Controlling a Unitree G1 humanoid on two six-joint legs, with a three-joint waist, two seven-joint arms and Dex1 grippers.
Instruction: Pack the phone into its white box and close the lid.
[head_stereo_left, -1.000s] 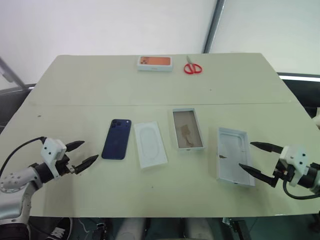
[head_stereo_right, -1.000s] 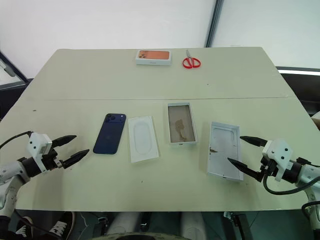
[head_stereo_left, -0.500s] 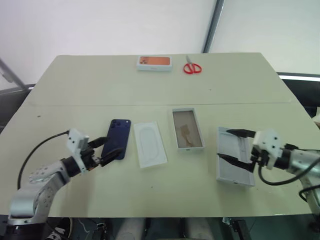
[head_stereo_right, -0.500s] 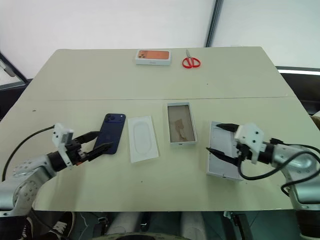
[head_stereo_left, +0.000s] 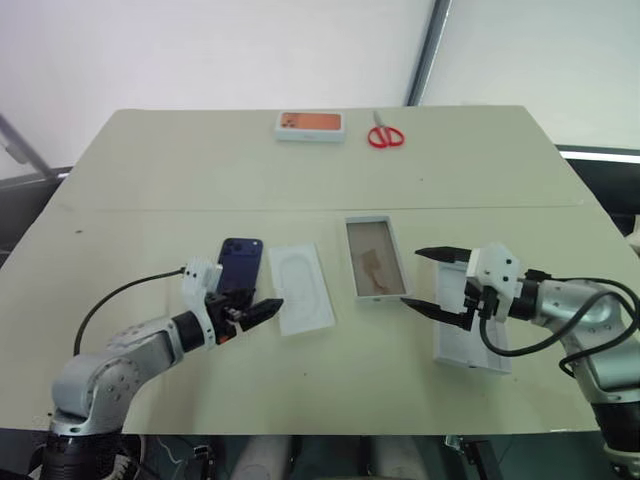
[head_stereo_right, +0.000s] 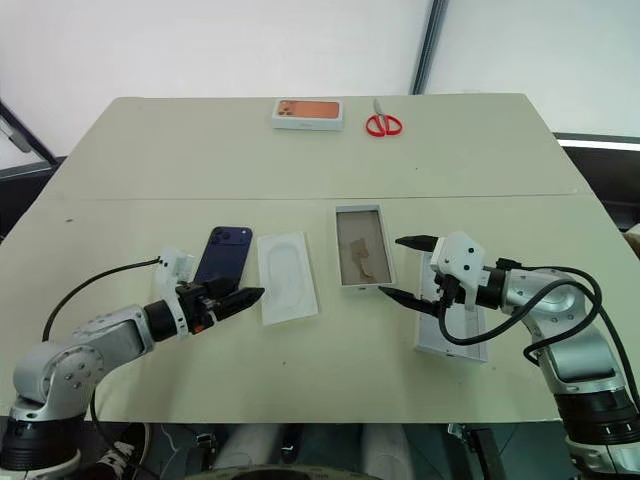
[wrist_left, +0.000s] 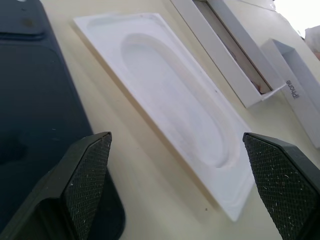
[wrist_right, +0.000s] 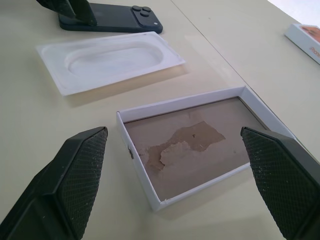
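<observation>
My left gripper (head_stereo_left: 248, 308) hangs with its fingers spread wide over the near end of the phone (head_stereo_left: 238, 266), gripping nothing. My right gripper (head_stereo_left: 432, 282) is just as wide and empty, above the near corner of the white box (head_stereo_left: 375, 259). The lid (head_stereo_left: 468, 340) lies inside-up under my right wrist. Between phone and box lies a white insert (head_stereo_left: 300, 287). Far back sit an orange-pictured box (head_stereo_left: 309, 125) and red scissors (head_stereo_left: 384, 135)

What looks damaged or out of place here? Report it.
The white box has a torn, patchy brown cardboard floor, as if a layer was peeled off. The lid lies inside up, apart from the box. The phone and the white insert lie flat and look intact.
</observation>
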